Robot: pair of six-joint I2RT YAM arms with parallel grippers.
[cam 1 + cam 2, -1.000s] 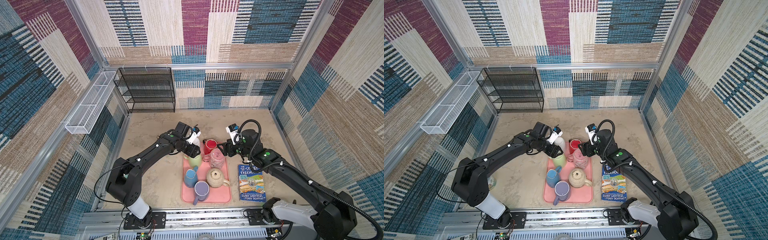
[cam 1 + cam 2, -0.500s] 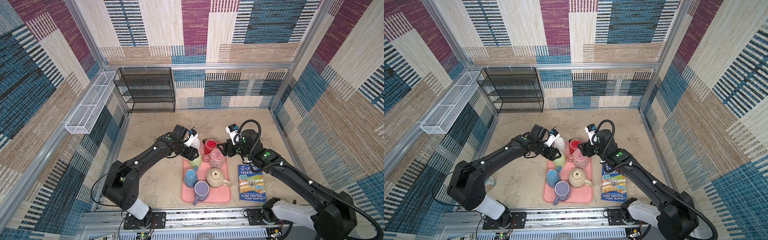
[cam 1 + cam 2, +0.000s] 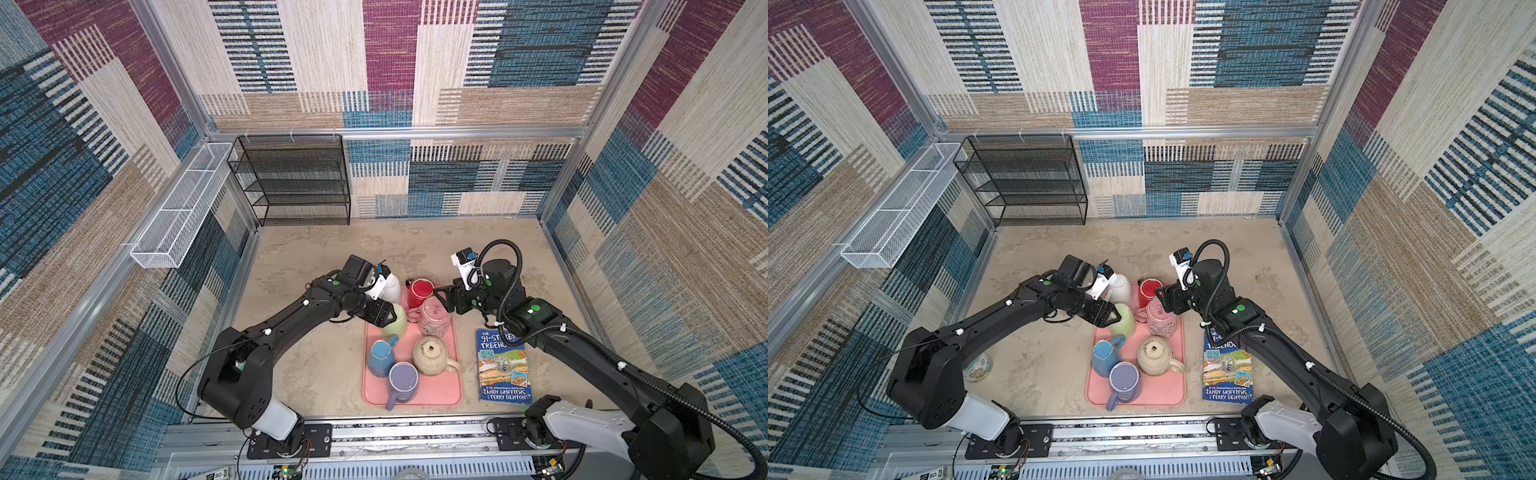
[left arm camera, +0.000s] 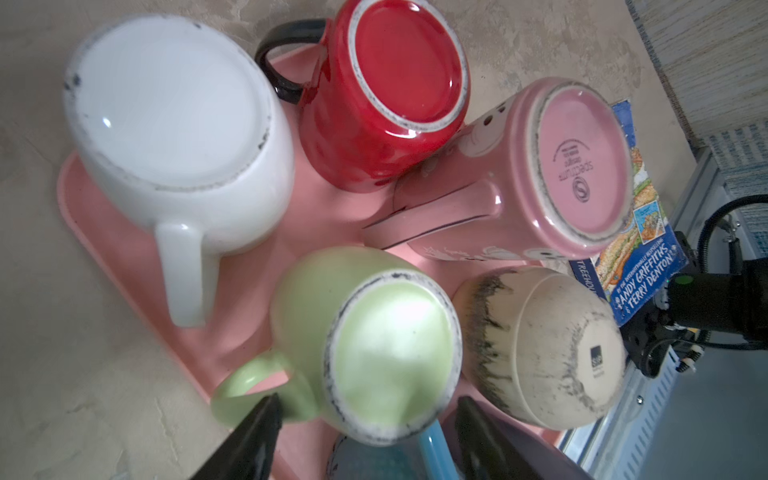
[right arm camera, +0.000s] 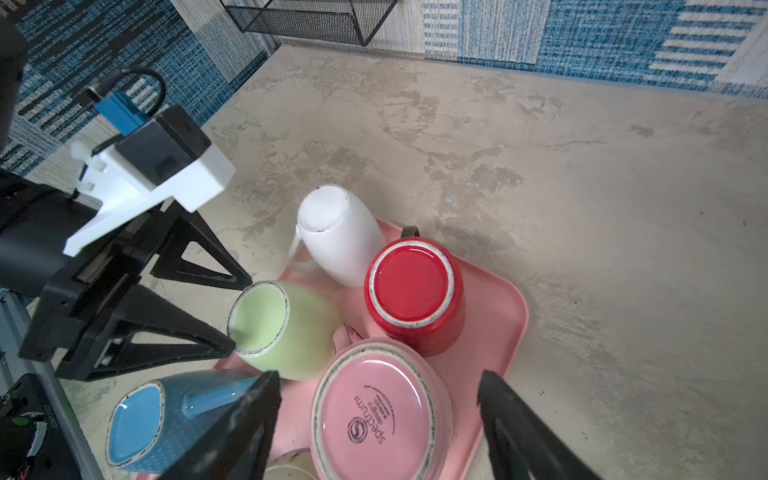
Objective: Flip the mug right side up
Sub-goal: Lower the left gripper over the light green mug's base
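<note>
Glossy glazed green mug (image 4: 374, 353) and red mug (image 4: 374, 137), smooth matt pink plastic tray (image 4: 124, 249), rough mottled stone-like tabletop (image 5: 540, 166).

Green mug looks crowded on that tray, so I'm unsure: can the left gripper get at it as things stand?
Probably yes. The left gripper is open, with a finger on each side of the green mug's upturned base. The beige mug and blue mug sit close, but neither blocks the fingers.
</note>
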